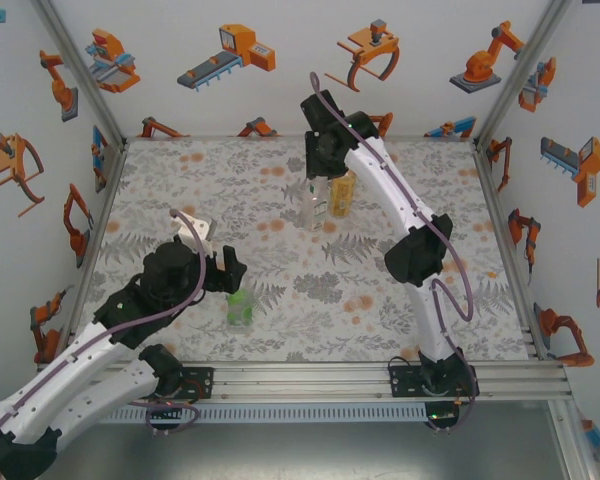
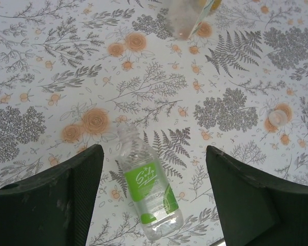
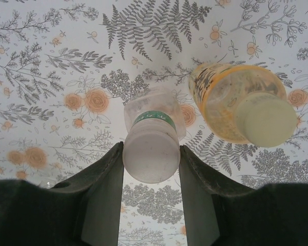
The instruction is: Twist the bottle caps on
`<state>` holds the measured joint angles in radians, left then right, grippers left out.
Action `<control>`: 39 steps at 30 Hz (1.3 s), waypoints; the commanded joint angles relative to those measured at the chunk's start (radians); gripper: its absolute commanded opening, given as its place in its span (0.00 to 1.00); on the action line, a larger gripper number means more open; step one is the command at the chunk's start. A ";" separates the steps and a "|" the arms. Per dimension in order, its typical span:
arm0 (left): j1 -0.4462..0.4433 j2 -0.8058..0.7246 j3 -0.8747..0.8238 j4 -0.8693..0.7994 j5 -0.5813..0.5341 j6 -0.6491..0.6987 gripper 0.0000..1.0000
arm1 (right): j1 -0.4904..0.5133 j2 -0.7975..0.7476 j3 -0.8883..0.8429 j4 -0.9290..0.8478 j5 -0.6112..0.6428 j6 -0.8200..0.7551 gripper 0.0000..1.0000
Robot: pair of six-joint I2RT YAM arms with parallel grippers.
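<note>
Overhead, the clear bottle [image 1: 312, 205] stands toward the far side of the flowered tabletop [image 1: 180, 180], with the amber bottle [image 1: 342, 195] just beside it on its right. The right pincer [image 1: 320, 172] hangs directly over the clear bottle. Well apart from that bottle, to its left and nearer the arm bases, is the green-labelled bottle [image 1: 240, 306], with the left pincer [image 1: 230, 272] just beside it.

From the left wrist, that pincer's jaws stand apart on either side of the green-labelled bottle without touching it. Its neck is open; whether it stands or lies I cannot tell. A loose pale cap [image 2: 274, 117] lies on the tabletop, short of the clear bottle and off to its right.

From the right wrist, the fingers [image 3: 105, 195] are clamped on the clear bottle's white cap [image 3: 151, 154]. The amber bottle beside it wears a pale yellow cap [image 3: 265, 119].
</note>
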<state>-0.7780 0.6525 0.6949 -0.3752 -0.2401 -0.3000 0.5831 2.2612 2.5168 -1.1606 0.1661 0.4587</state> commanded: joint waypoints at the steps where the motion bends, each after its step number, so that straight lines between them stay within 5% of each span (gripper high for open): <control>1: 0.006 -0.015 -0.009 0.004 -0.022 -0.040 0.74 | -0.006 0.024 -0.006 0.007 0.006 -0.021 0.28; 13: 0.006 0.000 0.000 -0.068 -0.127 -0.119 0.74 | -0.007 -0.027 0.013 0.026 -0.004 -0.031 0.58; 24: 0.005 0.096 0.076 -0.312 -0.256 -0.377 0.75 | -0.006 -0.145 -0.009 0.018 -0.028 -0.060 0.63; 30: -0.008 0.227 0.114 -0.424 -0.196 -0.521 0.76 | -0.011 -0.269 -0.132 0.060 -0.091 -0.073 0.66; 39: -0.120 0.438 0.156 -0.403 -0.149 -0.519 0.80 | -0.029 -0.514 -0.488 0.215 -0.099 -0.074 0.81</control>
<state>-0.8791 1.0412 0.8146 -0.7597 -0.4156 -0.7937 0.5694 1.8061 2.1132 -1.0157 0.0700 0.3927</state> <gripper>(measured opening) 0.799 0.805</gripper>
